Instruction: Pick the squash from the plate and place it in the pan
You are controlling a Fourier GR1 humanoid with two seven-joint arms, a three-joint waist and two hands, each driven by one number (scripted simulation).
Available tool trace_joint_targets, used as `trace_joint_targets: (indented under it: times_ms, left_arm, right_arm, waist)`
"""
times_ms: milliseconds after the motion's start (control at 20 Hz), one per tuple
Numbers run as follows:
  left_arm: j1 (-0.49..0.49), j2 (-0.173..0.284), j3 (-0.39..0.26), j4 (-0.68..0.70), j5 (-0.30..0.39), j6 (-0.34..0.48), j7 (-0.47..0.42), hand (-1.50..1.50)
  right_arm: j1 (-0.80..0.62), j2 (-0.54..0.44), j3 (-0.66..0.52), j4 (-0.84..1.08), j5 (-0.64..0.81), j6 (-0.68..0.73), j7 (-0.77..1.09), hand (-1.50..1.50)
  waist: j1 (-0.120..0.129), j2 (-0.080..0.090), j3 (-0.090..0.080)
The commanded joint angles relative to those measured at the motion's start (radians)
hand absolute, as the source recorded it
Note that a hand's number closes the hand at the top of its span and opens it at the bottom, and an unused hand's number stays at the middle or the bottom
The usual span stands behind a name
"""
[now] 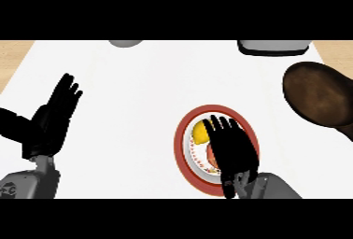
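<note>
A white desk (pixel 144 93) fills most of the view under even light. Pale wood-grain surface (pixel 15 51) shows at its far left and far right corners.

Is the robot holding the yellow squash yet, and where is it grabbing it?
Not yet. The right hand hangs over the plate with straight fingers, beside the squash. The left hand rests open, holding nothing.

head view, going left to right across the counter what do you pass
left hand resting open with fingers up → grey object at the far edge → plate with the yellow squash on it, right hand open above them → brown pan
</note>
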State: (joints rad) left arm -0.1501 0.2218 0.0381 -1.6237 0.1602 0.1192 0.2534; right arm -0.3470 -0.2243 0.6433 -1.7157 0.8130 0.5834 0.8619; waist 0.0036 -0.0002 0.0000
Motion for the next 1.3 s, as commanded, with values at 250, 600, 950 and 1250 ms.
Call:
trace_joint_targets:
  times_ms: [250,600,950,1250]
  left_arm:
    - [-0.081,-0.015,0.040,0.117,-0.014,-0.031,-0.034,0.00]
    - [-0.011,-0.028,0.050,0.060,-0.022,-0.056,-0.042,0.00]
    - [-0.048,-0.072,0.010,-0.005,-0.070,0.010,0.056,0.00]
    - [0.018,-0.054,0.050,-0.008,-0.045,-0.058,-0.002,0.00]
  right_arm:
    - [0.015,0.027,-0.074,0.157,0.105,-0.038,-0.140,-1.50]
    - [-0.001,0.100,-0.110,0.290,0.183,-0.077,-0.211,-1.50]
    - [0.012,0.090,-0.167,0.382,0.214,-0.154,-0.341,-1.50]
    - [0.033,0.139,-0.188,0.425,0.256,-0.150,-0.370,-1.50]
  waist:
    - [-0.004,0.001,0.000]
    - [-0.001,0.001,0.000]
    - [-0.002,0.000,0.000]
    - [-0.001,0.000,0.000]
